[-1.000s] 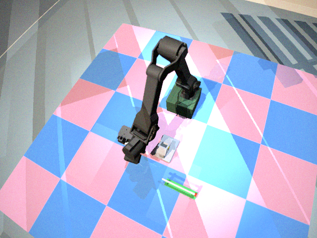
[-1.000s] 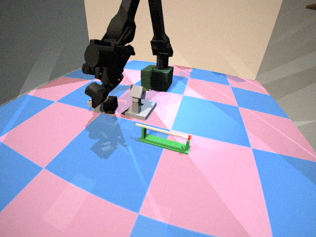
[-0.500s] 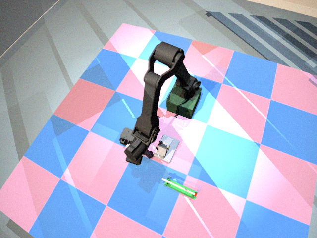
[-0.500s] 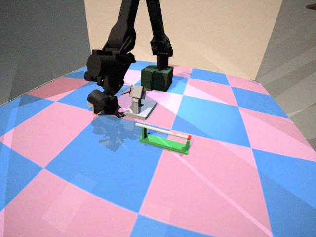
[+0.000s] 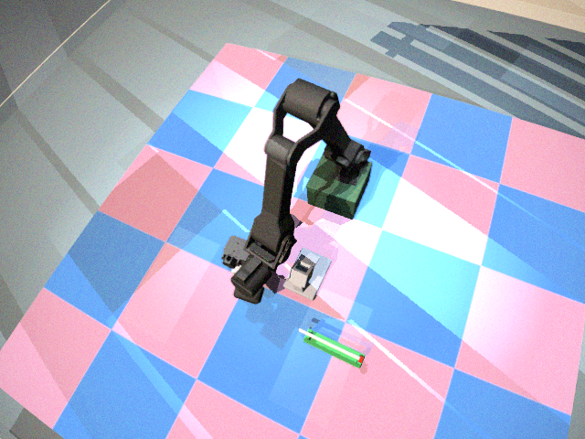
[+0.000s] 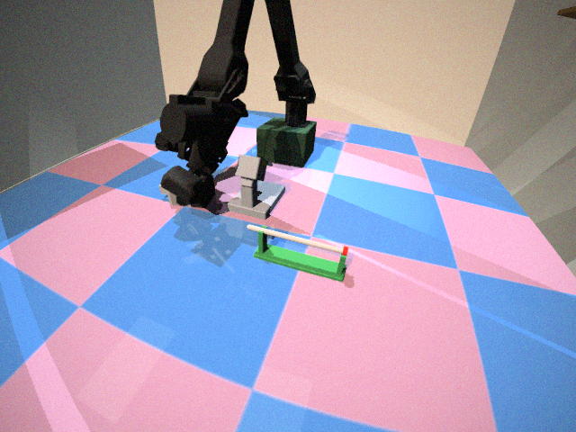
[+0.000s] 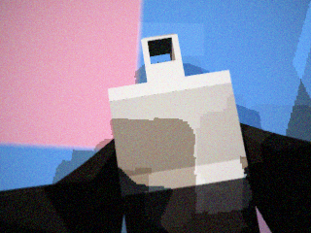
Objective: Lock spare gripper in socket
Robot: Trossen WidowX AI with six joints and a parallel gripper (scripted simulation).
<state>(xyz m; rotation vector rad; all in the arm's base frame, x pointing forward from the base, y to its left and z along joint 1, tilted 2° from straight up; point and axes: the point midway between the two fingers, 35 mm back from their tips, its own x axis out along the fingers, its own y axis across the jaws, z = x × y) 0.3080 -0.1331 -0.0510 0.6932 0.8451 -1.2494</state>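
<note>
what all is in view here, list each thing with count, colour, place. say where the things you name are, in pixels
lock pin (image 5: 330,346) (image 6: 297,238): one, cream with a red end, lying along the green rack
green rack (image 5: 325,350) (image 6: 297,261): one, green, on the checkered surface in front of the mount
mount (image 5: 309,288) (image 6: 251,209): one, pale grey, between the rack and the green block, socket without the pin
spare gripper (image 7: 171,130): one, off-white and dark, between the pincer's fingers, beside the mount
green block (image 5: 330,196) (image 6: 283,141): one, dark green, under the arm's base
checkered surface (image 5: 264,387) (image 6: 185,279) (image 7: 63,73): one, pink and blue, under everything
arm (image 5: 277,188) (image 6: 223,60): one, black, bent over the spare gripper
pincer: one, black, at the arm's end
</note>
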